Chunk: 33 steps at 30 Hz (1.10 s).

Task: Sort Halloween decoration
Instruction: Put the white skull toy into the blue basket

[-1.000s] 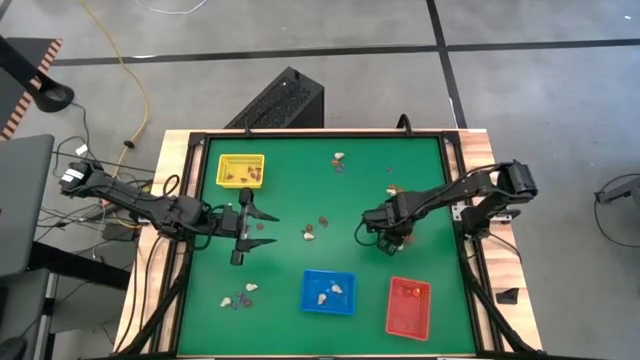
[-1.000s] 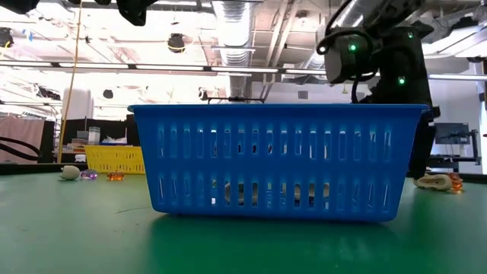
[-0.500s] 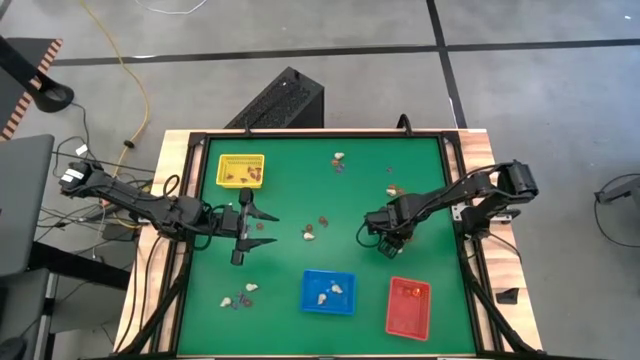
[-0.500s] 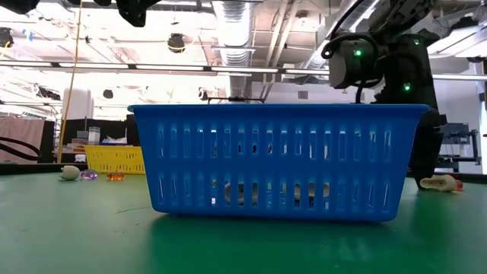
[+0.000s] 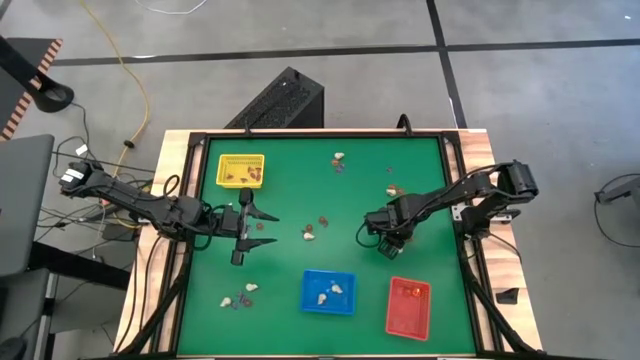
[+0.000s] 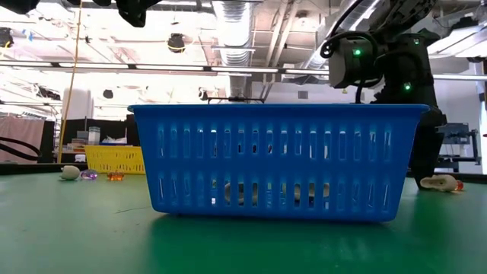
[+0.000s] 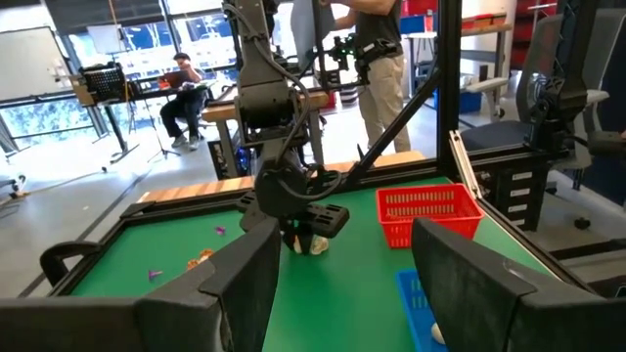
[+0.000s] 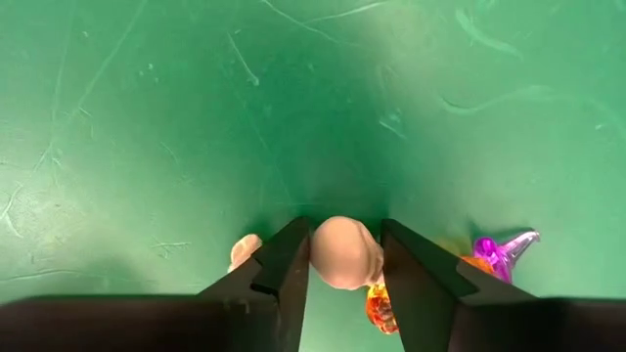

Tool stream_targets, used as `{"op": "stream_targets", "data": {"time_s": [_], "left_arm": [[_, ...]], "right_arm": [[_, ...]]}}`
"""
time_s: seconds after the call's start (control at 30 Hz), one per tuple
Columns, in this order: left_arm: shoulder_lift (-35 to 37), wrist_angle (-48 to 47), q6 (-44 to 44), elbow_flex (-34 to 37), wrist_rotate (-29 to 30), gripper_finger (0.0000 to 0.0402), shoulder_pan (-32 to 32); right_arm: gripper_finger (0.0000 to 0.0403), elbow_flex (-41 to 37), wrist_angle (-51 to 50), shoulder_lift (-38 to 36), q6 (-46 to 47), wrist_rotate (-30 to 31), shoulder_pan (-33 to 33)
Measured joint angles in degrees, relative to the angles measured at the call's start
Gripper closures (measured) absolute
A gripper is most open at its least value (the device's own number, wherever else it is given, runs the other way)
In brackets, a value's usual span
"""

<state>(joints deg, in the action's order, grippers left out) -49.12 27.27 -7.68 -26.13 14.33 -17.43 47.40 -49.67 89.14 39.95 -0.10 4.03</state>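
Note:
Small Halloween trinkets lie scattered on the green table (image 5: 300, 190). My right gripper (image 5: 388, 243) points down at the table's right middle and is shut on a whitish-cream trinket (image 8: 344, 252). An orange trinket (image 8: 380, 305), a purple one (image 8: 501, 252) and a cream bit (image 8: 245, 249) lie right beside it. My left gripper (image 5: 255, 228) hangs level and open at the left middle, holding nothing; in its wrist view the left gripper (image 7: 342, 293) faces the right arm. My right gripper pinches the rounded cream trinket by its two opposite sides (image 8: 318, 256) between its two fingers (image 8: 289, 269). The fingers come from above, pointing down. The trinket sits down at the table among its neighbours; whether it is off the surface, I cannot tell.
A yellow tray (image 5: 241, 170) stands at the far left, a blue tray (image 5: 329, 292) at the near middle, a red tray (image 5: 408, 306) at the near right. More trinkets lie at the far middle (image 5: 340, 160), the centre (image 5: 315, 230) and the near left (image 5: 240, 295).
My right gripper has come down a little over the small heap of trinkets at the table's right middle. The trinkets and trays lie where they were.

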Motion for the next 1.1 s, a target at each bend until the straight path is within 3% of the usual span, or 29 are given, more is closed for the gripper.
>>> {"op": "stream_targets", "data": {"time_s": [0.4, 0.8, 0.97, 1.1], "left_arm": [[0.0, 0.0, 0.0, -0.02, 0.0, 0.018, 0.0], [0.0, 0.0, 0.0, -0.04, 0.0, 0.018, -0.01], [0.0, 0.0, 0.0, -0.04, 0.0, 0.018, 0.0], [0.0, 0.0, 0.0, -0.04, 0.03, 0.018, 0.0]], "right_arm": [[0.024, 2.26, 3.96, 0.15, -3.14, 6.16, -0.97], [0.0246, 9.59, 15.73, 0.15, -14.0, 5.98, -1.68], [0.0247, 12.28, 20.16, 0.15, -15.0, 4.29, -0.96], [0.0249, 12.74, 28.96, 0.15, -14.98, -1.83, 1.35]]}}
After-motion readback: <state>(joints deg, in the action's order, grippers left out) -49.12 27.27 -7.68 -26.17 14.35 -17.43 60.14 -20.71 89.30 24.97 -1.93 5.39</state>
